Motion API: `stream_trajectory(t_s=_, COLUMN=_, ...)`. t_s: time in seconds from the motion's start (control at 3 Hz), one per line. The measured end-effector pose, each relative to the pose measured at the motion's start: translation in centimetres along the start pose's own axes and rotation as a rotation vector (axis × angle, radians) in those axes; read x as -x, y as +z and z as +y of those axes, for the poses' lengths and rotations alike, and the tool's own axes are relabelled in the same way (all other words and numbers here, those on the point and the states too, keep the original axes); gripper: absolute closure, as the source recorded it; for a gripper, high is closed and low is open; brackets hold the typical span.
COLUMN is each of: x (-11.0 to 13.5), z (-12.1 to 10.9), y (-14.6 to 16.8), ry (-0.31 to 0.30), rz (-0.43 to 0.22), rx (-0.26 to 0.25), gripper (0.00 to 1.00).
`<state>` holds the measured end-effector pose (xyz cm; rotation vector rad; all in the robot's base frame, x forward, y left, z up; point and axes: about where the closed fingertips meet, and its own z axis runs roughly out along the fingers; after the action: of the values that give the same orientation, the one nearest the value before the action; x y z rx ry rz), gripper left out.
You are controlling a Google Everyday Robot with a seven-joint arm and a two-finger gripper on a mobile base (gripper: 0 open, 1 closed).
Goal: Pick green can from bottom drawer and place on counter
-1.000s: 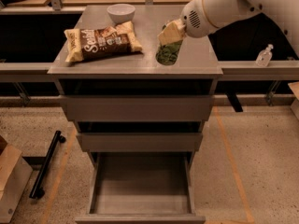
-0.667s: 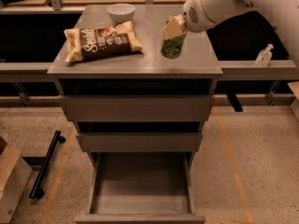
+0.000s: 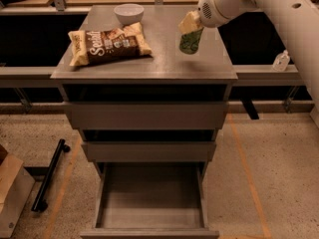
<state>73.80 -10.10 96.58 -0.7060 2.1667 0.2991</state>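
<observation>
The green can (image 3: 190, 41) is tilted in my gripper (image 3: 189, 26), over the right part of the counter (image 3: 149, 63). The gripper's cream fingers are opening around the can's top, and the white arm reaches in from the upper right. The can's base is at or just above the counter surface; I cannot tell whether it touches. The bottom drawer (image 3: 149, 218) stands pulled open at the bottom of the view, its flat floor bare.
A brown-and-cream snack bag (image 3: 107, 45) lies on the counter's left half. A white bowl (image 3: 128, 13) stands at its back. Two upper drawers (image 3: 147, 116) are slightly ajar. A black bar (image 3: 49, 176) and a cardboard box (image 3: 12, 193) lie on the floor at left.
The gripper with the green can has shifted back over the counter's right side. Nothing else has moved.
</observation>
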Motion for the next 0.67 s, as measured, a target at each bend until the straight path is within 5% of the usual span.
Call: stream_trajectory(t_s=0.67, x=-2.0, z=-1.7, y=4.2, ry=0.082, rz=0.044, rx=0.036, gripper=0.05)
